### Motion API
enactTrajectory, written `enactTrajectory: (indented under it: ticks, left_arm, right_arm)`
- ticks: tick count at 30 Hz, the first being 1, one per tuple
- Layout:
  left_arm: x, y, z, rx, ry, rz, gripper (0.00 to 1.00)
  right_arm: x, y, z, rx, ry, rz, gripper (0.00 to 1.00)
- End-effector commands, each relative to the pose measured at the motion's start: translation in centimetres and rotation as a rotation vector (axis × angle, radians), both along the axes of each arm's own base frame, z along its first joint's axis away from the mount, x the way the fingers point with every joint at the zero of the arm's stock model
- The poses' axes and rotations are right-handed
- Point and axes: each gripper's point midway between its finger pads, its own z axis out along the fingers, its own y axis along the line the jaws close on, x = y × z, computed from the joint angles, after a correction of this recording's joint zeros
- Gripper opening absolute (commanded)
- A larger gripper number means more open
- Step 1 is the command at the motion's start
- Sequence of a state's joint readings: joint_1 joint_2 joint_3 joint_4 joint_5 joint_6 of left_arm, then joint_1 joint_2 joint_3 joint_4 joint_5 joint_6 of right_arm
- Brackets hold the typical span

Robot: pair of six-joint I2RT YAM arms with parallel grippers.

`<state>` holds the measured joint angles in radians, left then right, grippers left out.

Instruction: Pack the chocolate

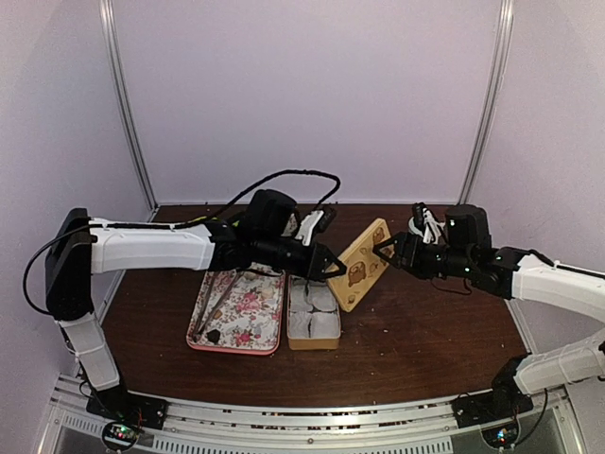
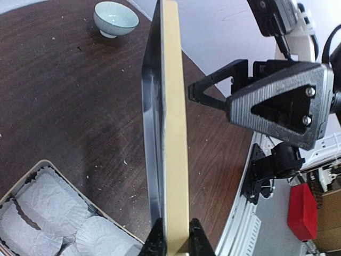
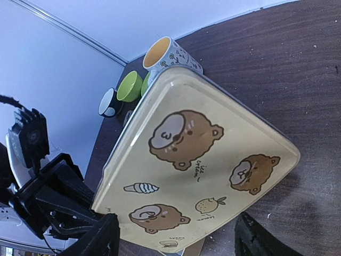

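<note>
Pinching the tan bear-printed tin lid (image 3: pixel 197 170) edge-up at frame centre are left fingers (image 2: pixel 198 241); right fingers (image 3: pixel 101 240) are straddling it, spread.

Soft light is leaving the dark table (image 1: pixel 406 331) dim and the overhead view grainy. The right gripper (image 3: pixel 176 239) is blurring close up; the tin lid (image 3: pixel 202 160) is catching faint glare.

The lid (image 3: pixel 202 176) is tan with brown bears, the tray (image 1: pixel 248 307) pink-rimmed floral, the chocolate (image 1: pixel 214 336) near-black.
</note>
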<state>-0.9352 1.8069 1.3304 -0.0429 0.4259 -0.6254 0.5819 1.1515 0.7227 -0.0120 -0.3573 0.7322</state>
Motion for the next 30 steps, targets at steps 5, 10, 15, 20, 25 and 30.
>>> enactTrajectory:
  ticks: [5,10,15,20,25,30]
  left_arm:
    - [-0.2,0.9,5.0,0.326,-0.501,0.125,0.04]
    - [0.1,1.4,5.3,0.524,-0.688,0.214,0.04]
    - [0.7,1.6,5.0,0.636,-0.755,0.241,0.04]
    - [0.9,1.8,4.8,0.715,-0.812,0.251,0.04]
    - [0.3,2.0,5.2,0.827,-0.957,0.282,0.05]
    - [-0.7,1.2,4.4,0.942,-1.084,0.283,0.04]
  right_arm:
    - [-0.5,-0.8,3.2,0.072,0.029,-0.049,0.74]
    - [-0.4,-0.7,3.5,0.113,0.084,-0.078,0.74]
    - [-0.7,-0.9,5.1,0.178,0.047,-0.084,0.74]
    - [-0.8,-2.5,6.7,0.201,-0.02,-0.153,0.75]
    - [0.3,-3.8,6.9,0.098,0.037,-0.237,0.79]
    - [1.1,-3.4,5.9,0.036,0.145,-0.255,0.78]
